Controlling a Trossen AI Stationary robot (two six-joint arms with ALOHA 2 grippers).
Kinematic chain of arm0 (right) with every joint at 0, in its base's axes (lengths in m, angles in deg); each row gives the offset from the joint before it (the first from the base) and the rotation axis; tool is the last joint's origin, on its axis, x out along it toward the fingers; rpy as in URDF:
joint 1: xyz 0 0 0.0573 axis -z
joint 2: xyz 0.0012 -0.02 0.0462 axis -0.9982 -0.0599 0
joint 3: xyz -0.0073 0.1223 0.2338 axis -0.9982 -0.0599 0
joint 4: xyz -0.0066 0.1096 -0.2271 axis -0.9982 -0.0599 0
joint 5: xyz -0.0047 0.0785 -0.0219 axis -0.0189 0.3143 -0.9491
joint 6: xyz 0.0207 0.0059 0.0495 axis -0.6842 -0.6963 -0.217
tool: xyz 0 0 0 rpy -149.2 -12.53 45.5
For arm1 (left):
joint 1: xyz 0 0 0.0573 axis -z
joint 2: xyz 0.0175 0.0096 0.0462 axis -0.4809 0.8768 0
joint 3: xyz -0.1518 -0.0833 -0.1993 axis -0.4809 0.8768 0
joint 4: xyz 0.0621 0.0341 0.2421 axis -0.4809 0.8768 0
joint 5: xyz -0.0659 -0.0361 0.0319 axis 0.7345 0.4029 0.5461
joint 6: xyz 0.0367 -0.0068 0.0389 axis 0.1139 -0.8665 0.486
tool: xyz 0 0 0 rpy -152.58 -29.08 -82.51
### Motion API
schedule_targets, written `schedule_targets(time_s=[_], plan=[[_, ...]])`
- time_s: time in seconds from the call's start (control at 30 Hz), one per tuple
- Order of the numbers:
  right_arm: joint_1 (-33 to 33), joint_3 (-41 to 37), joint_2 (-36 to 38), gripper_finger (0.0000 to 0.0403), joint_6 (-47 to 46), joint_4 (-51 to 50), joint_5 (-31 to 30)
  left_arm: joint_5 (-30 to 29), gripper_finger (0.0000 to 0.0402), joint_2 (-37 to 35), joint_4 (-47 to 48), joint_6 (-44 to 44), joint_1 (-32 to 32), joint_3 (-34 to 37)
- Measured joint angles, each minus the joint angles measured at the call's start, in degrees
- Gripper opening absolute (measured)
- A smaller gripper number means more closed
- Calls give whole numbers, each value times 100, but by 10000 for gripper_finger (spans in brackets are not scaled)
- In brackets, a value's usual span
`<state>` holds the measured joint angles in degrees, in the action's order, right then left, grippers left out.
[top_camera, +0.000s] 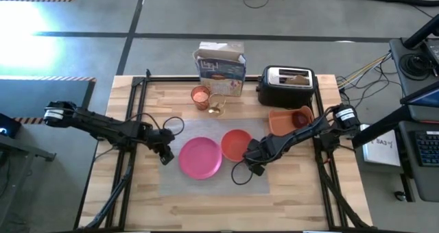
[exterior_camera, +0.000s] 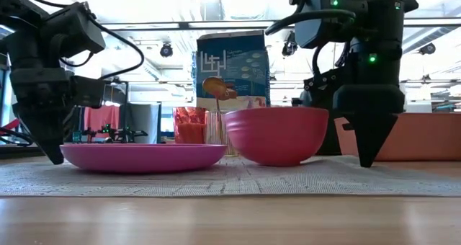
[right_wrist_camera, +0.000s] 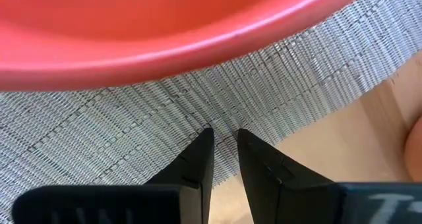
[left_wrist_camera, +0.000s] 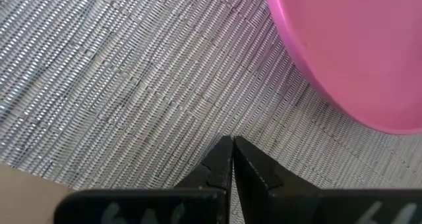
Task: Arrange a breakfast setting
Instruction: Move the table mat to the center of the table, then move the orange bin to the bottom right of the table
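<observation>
The grey woven placemat (top_camera: 212, 181) lies flat on the wooden table. The pink plate (top_camera: 200, 157) and the orange bowl (top_camera: 236, 144) rest on it side by side. My left gripper (top_camera: 167, 157) is shut and points down at the mat just left of the plate (left_wrist_camera: 356, 53). My right gripper (top_camera: 250, 166) points down at the mat (right_wrist_camera: 99, 145) just right of the bowl (right_wrist_camera: 165, 33), its fingers a narrow gap apart and empty. The orange cup (top_camera: 200, 96) and the clear glass (top_camera: 217, 108), with the gold spoon (exterior_camera: 218, 88) in it, stand behind the mat. The toast (top_camera: 296, 76) sticks out of the toaster. The apple (top_camera: 302, 116) lies in the tray. My left gripper's shut fingertips (left_wrist_camera: 232, 145) stand right at the placemat's surface (left_wrist_camera: 165, 99), pointing down from above; I cannot tell whether they touch it. My right gripper's fingertips (right_wrist_camera: 206, 135) stand just over the mat near its edge; I cannot tell whether they touch it.
A blue-and-white carton (top_camera: 221, 65) stands at the table's far edge, with the black-and-silver toaster (top_camera: 288, 88) to its right. The orange tray (top_camera: 285, 122) lies right of the bowl. Bare wood (top_camera: 226, 209) shows in front of the mat.
</observation>
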<state>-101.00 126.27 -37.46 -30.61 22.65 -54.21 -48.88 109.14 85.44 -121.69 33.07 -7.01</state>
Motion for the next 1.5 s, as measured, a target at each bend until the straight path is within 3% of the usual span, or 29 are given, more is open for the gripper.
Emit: schedule_targets(time_s=[0.3,0.57,1.0,1.3,1.5], plan=[[2,252,-7,63,97,-135,21,-505,0,0,-10,341,-10,-1],[0,286,-9,63,-143,-553,4,-449,0,4,59,346,-10,-84],[-179,277,252,65,-256,-793,-226,-562,0,-137,1512,1231,-10,-1650],[-444,373,829,122,-597,-945,-234,-1101,0,-286,1904,1411,-8,-2089],[-455,443,1268,148,-987,-2004,-440,-1506,0,-313,1839,1573,-8,-2154]])
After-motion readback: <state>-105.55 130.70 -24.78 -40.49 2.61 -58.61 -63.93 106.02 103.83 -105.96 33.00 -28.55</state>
